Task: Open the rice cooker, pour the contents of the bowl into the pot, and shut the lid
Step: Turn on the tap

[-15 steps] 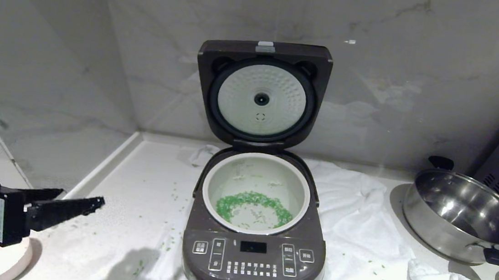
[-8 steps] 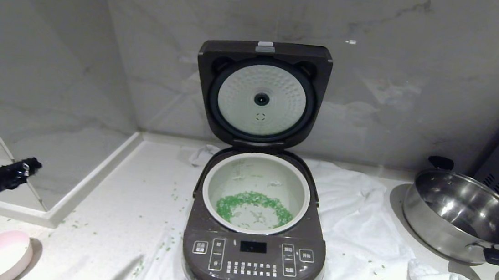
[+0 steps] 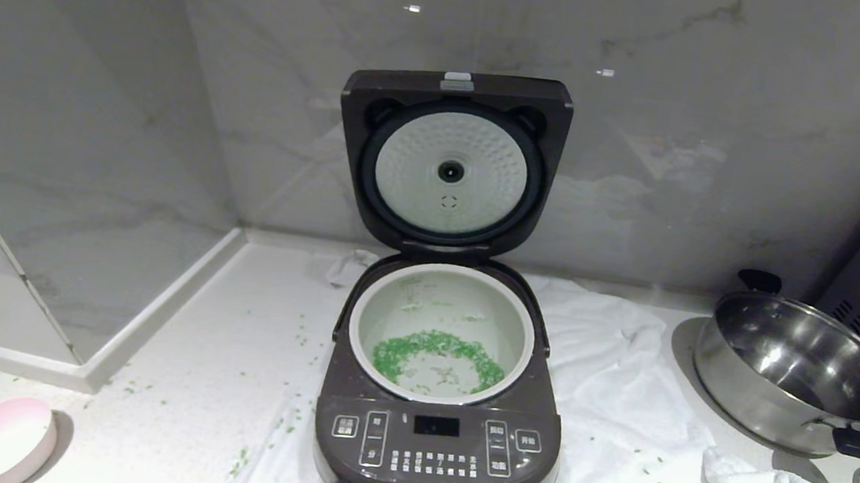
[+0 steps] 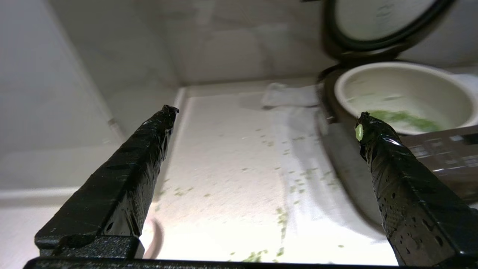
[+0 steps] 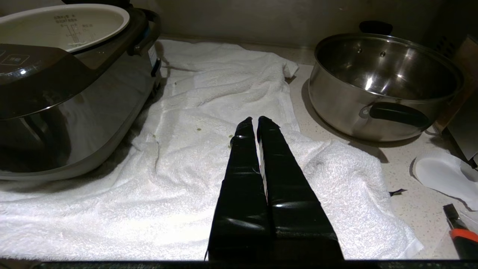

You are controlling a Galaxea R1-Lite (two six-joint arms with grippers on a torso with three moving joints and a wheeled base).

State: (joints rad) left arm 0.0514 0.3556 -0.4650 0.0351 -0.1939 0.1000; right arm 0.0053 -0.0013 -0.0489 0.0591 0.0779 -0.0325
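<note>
Gaping rice cooker (image 3: 440, 400), green contents (image 3: 435, 350) inside

A steel pan (image 3: 800, 376) sits at the right — beside it, a rumpled white towel (image 3: 621, 386).

Grey marble walls (image 3: 723, 143) meet in a corner behind a pale speckled table (image 3: 215, 347). A white towel (image 3: 621, 386) lies spread on it.
</note>
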